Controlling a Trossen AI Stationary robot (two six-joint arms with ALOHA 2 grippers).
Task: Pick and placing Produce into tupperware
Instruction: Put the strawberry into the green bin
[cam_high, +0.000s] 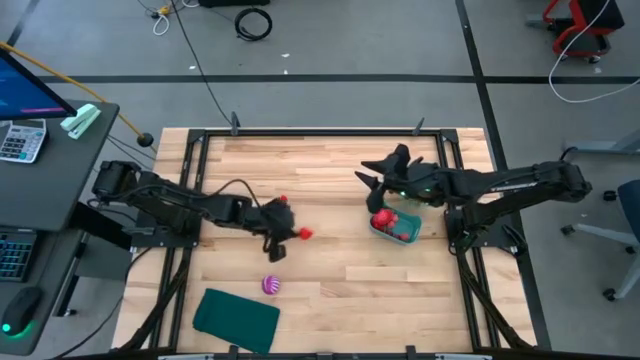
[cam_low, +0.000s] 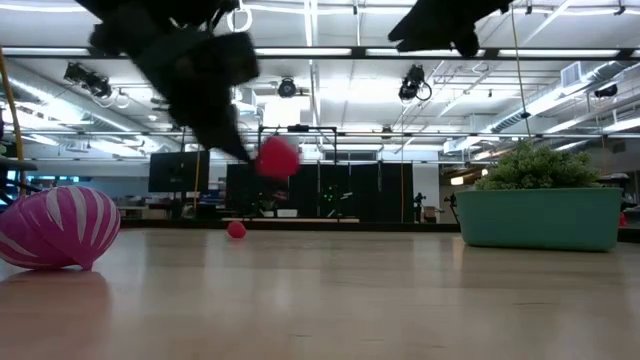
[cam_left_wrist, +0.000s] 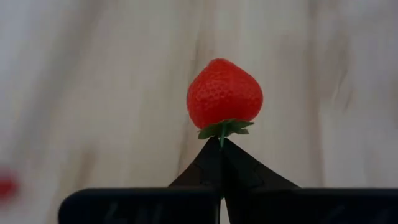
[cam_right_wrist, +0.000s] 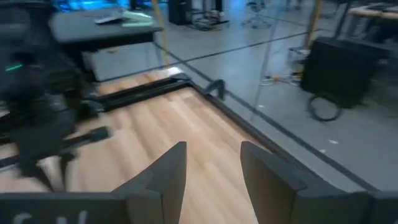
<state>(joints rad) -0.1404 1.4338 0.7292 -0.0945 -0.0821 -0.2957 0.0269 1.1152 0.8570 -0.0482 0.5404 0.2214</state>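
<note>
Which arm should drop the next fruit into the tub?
Left. The left gripper is already shut on a strawberry by its green cap, lifted off the table. The right gripper hangs open and empty beside the tub.

Two arms, one teal tub (cam_high: 396, 228), one striped ball (cam_high: 271, 285), one dark teal sheet (cam_high: 237, 319), one held strawberry (cam_left_wrist: 224, 93).

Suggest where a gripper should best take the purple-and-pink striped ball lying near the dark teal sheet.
Probably across the widest middle of the purple-and-pink striped ball, coming straight down from above: it sits alone on bare wood, round, with the flat dark teal sheet apart from it.
</note>
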